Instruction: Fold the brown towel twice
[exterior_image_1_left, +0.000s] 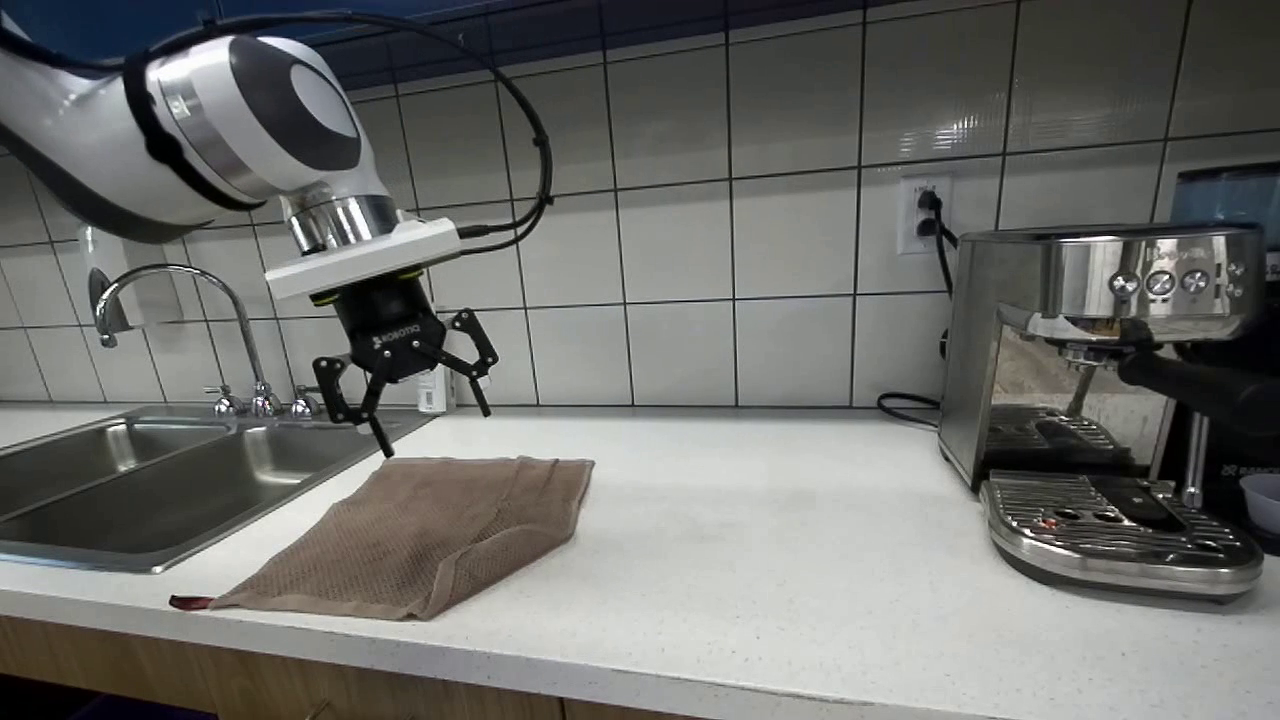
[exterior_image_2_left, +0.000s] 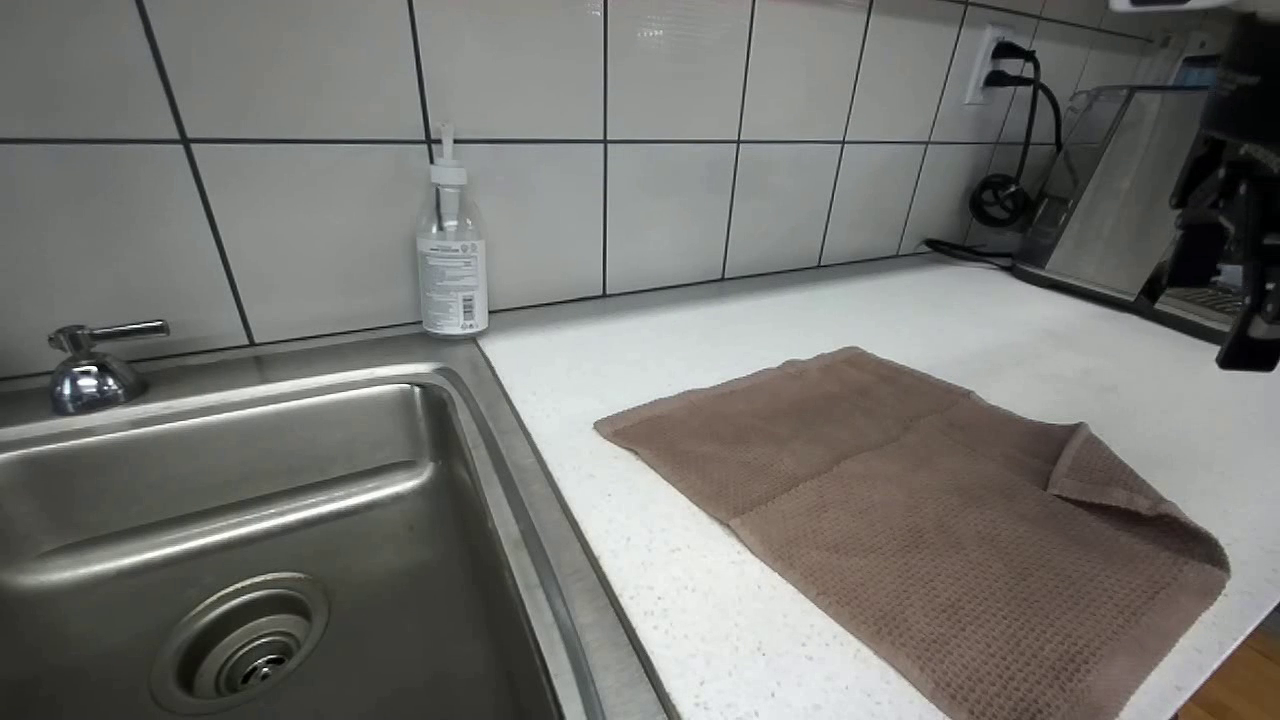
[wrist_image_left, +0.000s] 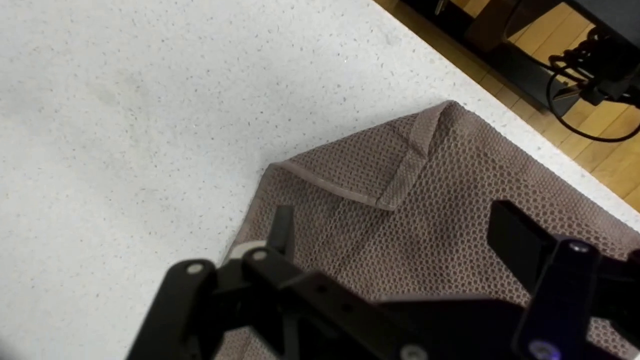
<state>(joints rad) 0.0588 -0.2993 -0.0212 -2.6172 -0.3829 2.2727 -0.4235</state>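
Note:
The brown towel (exterior_image_1_left: 430, 530) lies spread on the white counter in both exterior views (exterior_image_2_left: 850, 490). One corner is turned over onto the towel, making a small flap (exterior_image_2_left: 1110, 475). The flap also shows in the wrist view (wrist_image_left: 365, 172), just ahead of the fingers. A dark red tag (exterior_image_1_left: 190, 602) sticks out at the towel's front left corner. My gripper (exterior_image_1_left: 435, 428) is open and empty, held above the towel and apart from it. In the wrist view the towel lies below the spread fingers (wrist_image_left: 392, 227). Only part of the gripper shows at an exterior view's right edge (exterior_image_2_left: 1245, 300).
A steel double sink (exterior_image_1_left: 250, 490) with a faucet (exterior_image_1_left: 200, 280) adjoins the towel's side. A soap bottle (exterior_image_2_left: 452, 270) stands by the tiled wall. An espresso machine (exterior_image_1_left: 1110, 400) stands at the counter's far end. The counter's front edge (exterior_image_1_left: 640, 670) runs close to the towel.

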